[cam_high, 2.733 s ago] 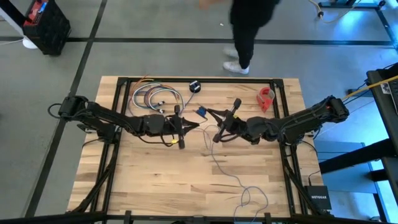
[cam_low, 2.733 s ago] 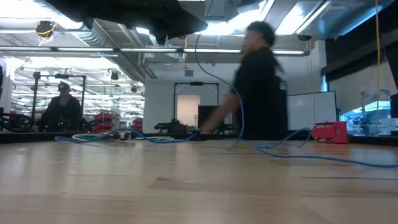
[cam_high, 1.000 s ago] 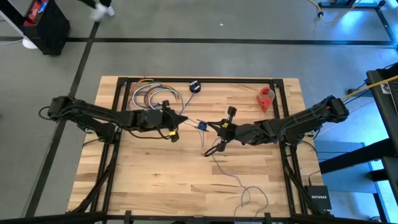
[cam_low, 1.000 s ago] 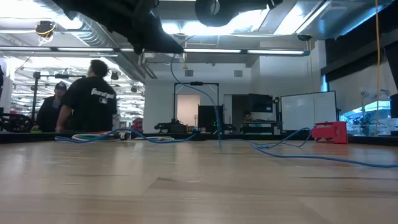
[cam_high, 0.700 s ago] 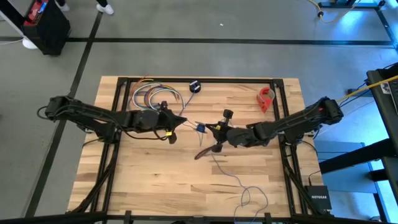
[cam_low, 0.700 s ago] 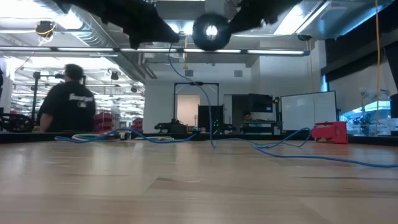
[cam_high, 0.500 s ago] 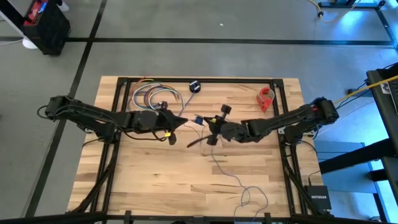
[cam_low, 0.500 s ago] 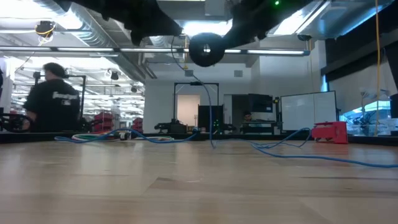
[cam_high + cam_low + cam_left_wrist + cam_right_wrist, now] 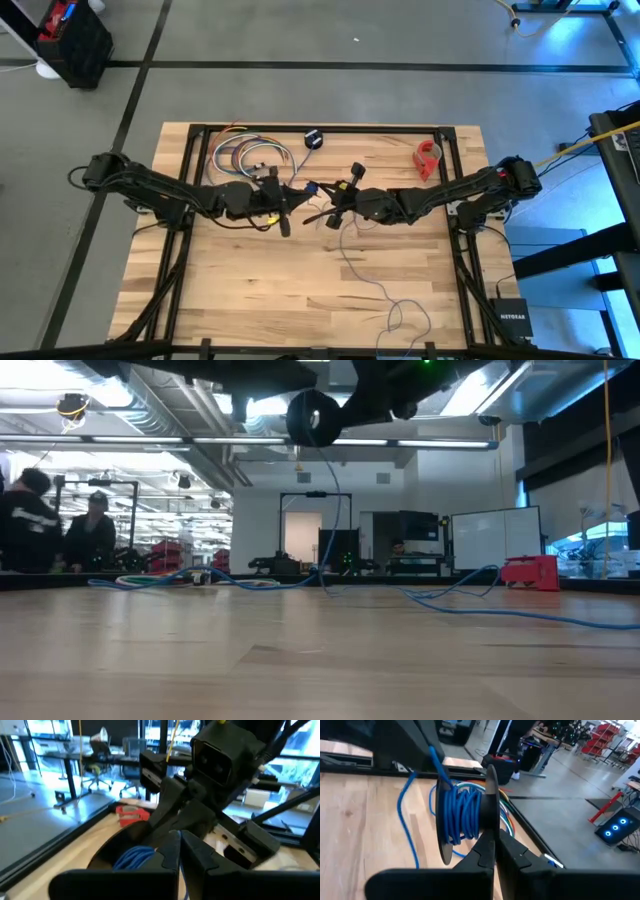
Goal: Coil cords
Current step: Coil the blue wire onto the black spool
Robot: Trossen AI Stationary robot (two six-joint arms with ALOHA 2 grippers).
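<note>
Nearest your side of the wooden tabletop, the loose tail of the thin blue-grey cord lies in slack loops by the near edge, just as it did a second ago, and runs up the middle of the table toward the two arms. There you see the right gripper with its fingers pressed together on the rim of the small black round spool, which already carries several turns of blue cord; the spool hangs in the air above the table's middle, and it has moved toward the left arm since half a second ago. The left gripper has its fingers pinched tight on the cord just beside the spool, and its fingers still point toward the right arm. Beyond them, the bundle of thicker multicoloured cables rests near the far-left corner and the small red object near the far-right corner, both unmoved. In the room behind, two people now stand at the far left.
</note>
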